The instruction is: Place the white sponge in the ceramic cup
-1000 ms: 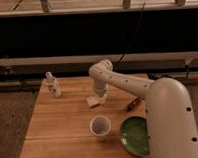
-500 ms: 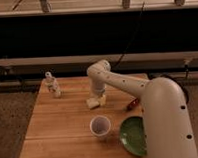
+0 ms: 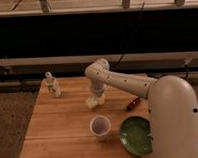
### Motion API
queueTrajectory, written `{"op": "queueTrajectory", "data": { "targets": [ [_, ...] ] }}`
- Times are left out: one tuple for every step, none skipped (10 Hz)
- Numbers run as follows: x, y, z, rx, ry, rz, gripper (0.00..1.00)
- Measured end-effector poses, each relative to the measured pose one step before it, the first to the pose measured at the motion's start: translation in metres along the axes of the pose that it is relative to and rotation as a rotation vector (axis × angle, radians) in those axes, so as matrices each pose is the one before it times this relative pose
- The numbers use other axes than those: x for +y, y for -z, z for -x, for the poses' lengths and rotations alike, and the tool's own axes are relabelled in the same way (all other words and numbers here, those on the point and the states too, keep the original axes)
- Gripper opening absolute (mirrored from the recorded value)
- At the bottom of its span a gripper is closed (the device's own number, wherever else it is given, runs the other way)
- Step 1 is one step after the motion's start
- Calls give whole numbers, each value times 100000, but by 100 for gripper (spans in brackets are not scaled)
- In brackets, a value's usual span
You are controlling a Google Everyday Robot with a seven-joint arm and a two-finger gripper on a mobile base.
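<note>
**Sponge at the gripper, cup just in front**

There is one wooden table (image 3: 55, 136) with five things on or above it, one of each kind.

On the far left, near the back edge, stands one small white bottle (image 3: 53, 85). It is upright and well apart from the rest.

Next, near the middle, is one white sponge (image 3: 92, 102). It is right under the gripper (image 3: 97, 96) and touches it. It looks a bit tilted. I cannot tell if it lies on the table or hangs just above it. The gripper is shut, but I cannot tell if it grips the sponge or only rests on it.

Just in front of the sponge stands one white cup (image 3: 100, 126). It is upright, and its mouth is open to the top. The sponge is not in the cup. It is near it, on the back side.

To the right lies one small red-brown thing (image 3: 133, 103). I cannot tell what it is.

In front of that is one round green plate (image 3: 136, 135), just beside the cup.

One white arm (image 3: 127, 82) comes in from the big white body on the right. It reaches left over the table, bends at a round joint, and points down to the sponge.
</note>
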Motion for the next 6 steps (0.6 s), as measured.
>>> {"op": "queueTrajectory", "data": {
  "targets": [
    [315, 1188, 535, 1720, 1064, -1735, 0],
    [375, 751, 526, 1734, 1037, -1621, 0],
    [329, 561, 501, 1275, 1013, -1116, 0],
    [171, 420, 295, 762, 707, -789, 0],
    [574, 1154, 849, 1934, 1874, -1950, 0],
    [549, 764, 713, 1463, 1226, -1735, 0]
  ]
}}
